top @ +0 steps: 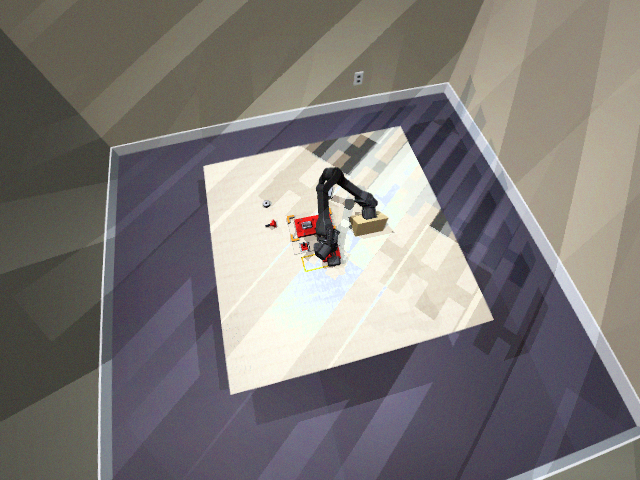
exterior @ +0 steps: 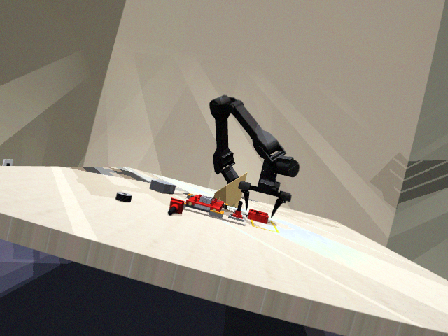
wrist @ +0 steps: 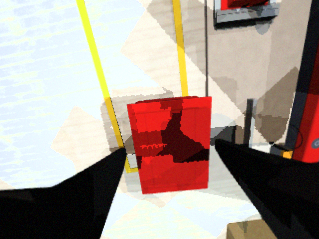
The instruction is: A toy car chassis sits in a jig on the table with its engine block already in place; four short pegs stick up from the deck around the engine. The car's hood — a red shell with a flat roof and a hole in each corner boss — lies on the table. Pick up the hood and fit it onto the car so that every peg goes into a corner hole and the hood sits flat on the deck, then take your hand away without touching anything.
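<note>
Pincer (wrist: pixel 169 159) spread wide and grasping nothing, one finger (wrist: pixel 75 199) on each side of the hood (wrist: pixel 169 144), not touching it; placed so, probably, to close across the two long sides of the red shell without pushing it; hood lying flat on the bench (exterior: pixel 108 231), partly over a yellow outline (wrist: pixel 100 85), well apart from its goal; in the exterior view, fingertips low around the hood (exterior: pixel 257 215), chassis in its jig (exterior: pixel 204 204) just beside to the left, engine block grey on top, deck uncovered; pegs too small to tell; judged step: lowering a little more, then clenching; risk: a tip catching the shell edge and tilting it.
</note>
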Controlling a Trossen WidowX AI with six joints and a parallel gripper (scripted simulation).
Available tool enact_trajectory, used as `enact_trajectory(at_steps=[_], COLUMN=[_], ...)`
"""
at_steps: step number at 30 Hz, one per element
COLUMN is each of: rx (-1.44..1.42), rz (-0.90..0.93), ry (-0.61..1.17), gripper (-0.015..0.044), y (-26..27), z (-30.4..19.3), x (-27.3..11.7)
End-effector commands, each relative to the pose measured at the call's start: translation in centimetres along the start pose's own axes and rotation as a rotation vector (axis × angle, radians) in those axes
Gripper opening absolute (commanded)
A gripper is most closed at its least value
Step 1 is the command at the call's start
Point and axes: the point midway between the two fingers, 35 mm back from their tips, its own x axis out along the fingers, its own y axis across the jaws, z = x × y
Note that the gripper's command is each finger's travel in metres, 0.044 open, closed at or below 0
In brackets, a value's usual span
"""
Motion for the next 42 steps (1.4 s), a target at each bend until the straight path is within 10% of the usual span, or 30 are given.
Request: enact_trajectory(at_steps=[1, 12, 25, 35, 42], rx=[-0.006, -0.006, 0.000, -0.001, -0.001], rz=[-0.006, -0.007, 0.000, 0.000, 0.002], ry=[-0.002, -0.002, 0.000, 0.001, 0.002], gripper=[0.0440, 0.0440, 0.0275, 0.0012, 0.0000], y=[-0.1, -0.1, 0.0, 0.0, 0.1], z=[-0.1, -0.1, 0.0, 0.0, 0.0], x=[0.3, 0.9, 0.6, -1.3, -4.3])
